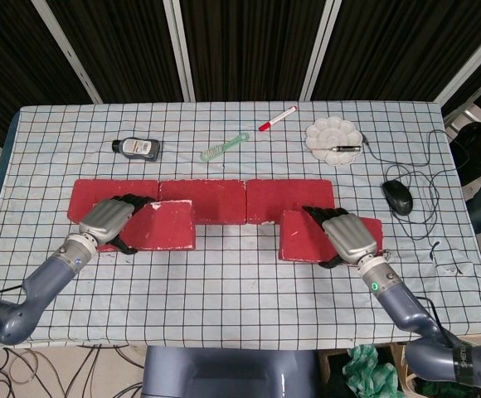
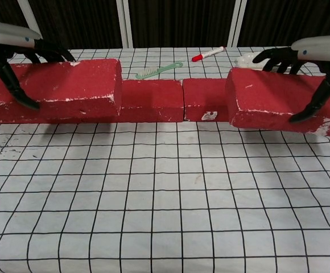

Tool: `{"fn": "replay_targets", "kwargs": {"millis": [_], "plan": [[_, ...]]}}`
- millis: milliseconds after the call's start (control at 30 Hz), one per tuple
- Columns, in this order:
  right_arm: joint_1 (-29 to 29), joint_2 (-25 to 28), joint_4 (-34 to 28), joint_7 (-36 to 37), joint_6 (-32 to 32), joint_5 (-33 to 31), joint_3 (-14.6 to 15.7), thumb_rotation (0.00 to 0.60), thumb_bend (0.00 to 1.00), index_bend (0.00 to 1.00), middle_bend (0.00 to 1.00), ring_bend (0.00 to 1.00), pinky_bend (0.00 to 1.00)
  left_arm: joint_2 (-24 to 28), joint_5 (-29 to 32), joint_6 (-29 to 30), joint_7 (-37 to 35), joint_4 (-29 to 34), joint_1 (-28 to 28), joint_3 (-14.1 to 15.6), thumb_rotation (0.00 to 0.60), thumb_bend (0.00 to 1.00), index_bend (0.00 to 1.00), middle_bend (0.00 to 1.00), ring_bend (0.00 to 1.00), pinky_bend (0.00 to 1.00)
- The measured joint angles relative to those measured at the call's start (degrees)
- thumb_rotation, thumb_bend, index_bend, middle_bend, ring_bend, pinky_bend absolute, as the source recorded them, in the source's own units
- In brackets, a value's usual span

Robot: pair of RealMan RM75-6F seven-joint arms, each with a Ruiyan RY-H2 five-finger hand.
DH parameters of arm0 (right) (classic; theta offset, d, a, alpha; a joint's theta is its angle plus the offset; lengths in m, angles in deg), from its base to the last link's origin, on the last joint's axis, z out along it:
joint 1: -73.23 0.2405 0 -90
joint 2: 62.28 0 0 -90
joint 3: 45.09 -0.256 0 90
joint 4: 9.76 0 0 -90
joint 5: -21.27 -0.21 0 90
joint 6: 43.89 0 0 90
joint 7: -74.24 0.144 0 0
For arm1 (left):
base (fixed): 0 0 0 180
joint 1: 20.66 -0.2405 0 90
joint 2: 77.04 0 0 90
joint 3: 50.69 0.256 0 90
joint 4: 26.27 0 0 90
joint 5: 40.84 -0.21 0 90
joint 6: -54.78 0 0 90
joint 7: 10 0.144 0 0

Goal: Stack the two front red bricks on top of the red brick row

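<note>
Three red bricks lie end to end as a row (image 1: 203, 201) (image 2: 153, 99) across the middle of the table. My left hand (image 1: 106, 221) (image 2: 14, 48) grips one front brick (image 1: 164, 227) (image 2: 60, 90) and holds it lifted off the cloth, in front of the row's left part. My right hand (image 1: 350, 238) (image 2: 316, 54) grips the other front brick (image 1: 305, 235) (image 2: 267, 99), also raised, before the row's right end. Both lifted bricks hide parts of the row in the chest view.
Behind the row lie a dark bottle (image 1: 137, 148), a green comb (image 1: 223, 147), a red marker (image 1: 277, 118) and a white paint palette (image 1: 332, 136). A black mouse (image 1: 397, 197) with its cable sits at the right. The checked cloth in front is bare.
</note>
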Motion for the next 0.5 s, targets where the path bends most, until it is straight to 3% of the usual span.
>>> {"fn": "replay_targets", "kwargs": {"millis": [200,500], "plan": [[4.97,-0.67,3.06,0.24,-5.32,-5.09,-3.61,0.600,0.10,0.05,0.17,0.21,0.24,-0.54,0.64,-5.72,-1.63,-8.22,3.46,-1.96,0.600,0.26,0.14,0.20,0.10,0.19],[13.38,-6.82,14.34,-0.83,-11.75,-10.03,-6.26,0.600,0.10,0.05,0.17,0.21,0.24,-5.74,-0.67,-13.23,-6.38,-21.17,7.01,-4.03,0.600,0.26,0.14,0.20,0.10,0.18]]}}
